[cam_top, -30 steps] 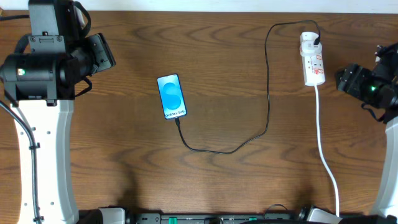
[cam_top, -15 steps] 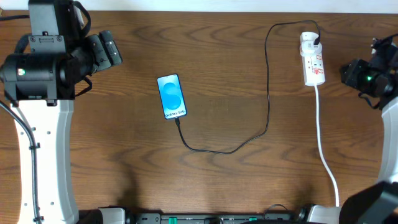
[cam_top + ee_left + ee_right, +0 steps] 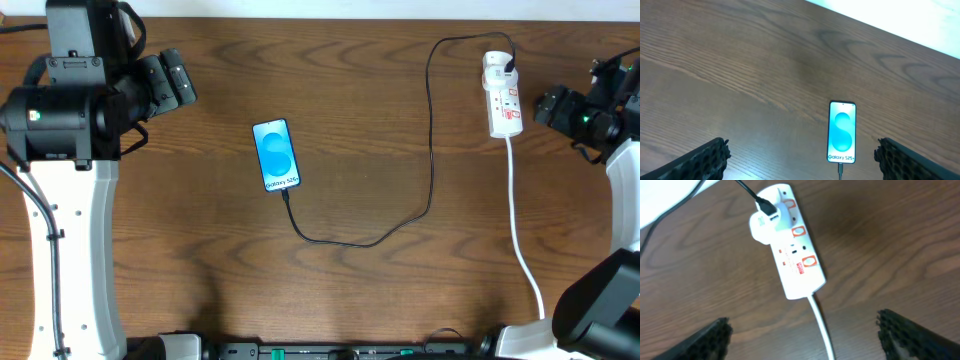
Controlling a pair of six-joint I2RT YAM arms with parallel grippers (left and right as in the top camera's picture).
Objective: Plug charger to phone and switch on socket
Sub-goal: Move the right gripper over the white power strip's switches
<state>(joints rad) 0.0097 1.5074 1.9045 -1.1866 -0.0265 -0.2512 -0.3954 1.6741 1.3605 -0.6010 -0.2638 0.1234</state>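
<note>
Overhead: bare table (image 3: 180,250) across centre-left and lower left. The phone (image 3: 276,155) can be approached from the left, top and right. Its lower end is taken by the charger (image 3: 433,150), whose cable loops down and right, then climbs centre-right as a long vertical line before bending to the socket (image 3: 504,108) at upper right.

The plug occupies the strip's top end; in the right wrist view the red switches (image 3: 799,231) are uncovered.

The white cord (image 3: 516,225) trails to the lower frame edge, leaving a corridor of wood between it and the cable.
</note>
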